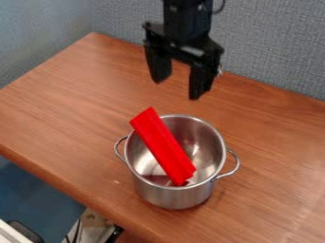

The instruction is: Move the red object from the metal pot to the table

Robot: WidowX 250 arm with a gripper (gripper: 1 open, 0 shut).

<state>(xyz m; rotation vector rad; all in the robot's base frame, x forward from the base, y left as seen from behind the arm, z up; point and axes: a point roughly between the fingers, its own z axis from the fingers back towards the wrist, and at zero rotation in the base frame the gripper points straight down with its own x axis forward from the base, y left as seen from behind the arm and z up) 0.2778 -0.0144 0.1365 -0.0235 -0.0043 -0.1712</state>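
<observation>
The gripper point(180, 79) is all black. It has two long, flat fingers point(199, 80) under a boxy body. No markings can be made out.

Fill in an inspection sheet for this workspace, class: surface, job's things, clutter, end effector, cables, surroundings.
Surface: wooden table, reddish-brown, bare apart from the pot.
Job's things: red object leans inside the metal pot, its upper end sticking out over the rim; pot upright near the front edge.
Clutter: nothing seen.
End effector: black end effector open, pointing down, above the table behind the pot, holding nothing.
Cables: black cable at the top right of the end effector.
Surroundings: grey-blue wall behind; indistinct items below the table edge.
</observation>
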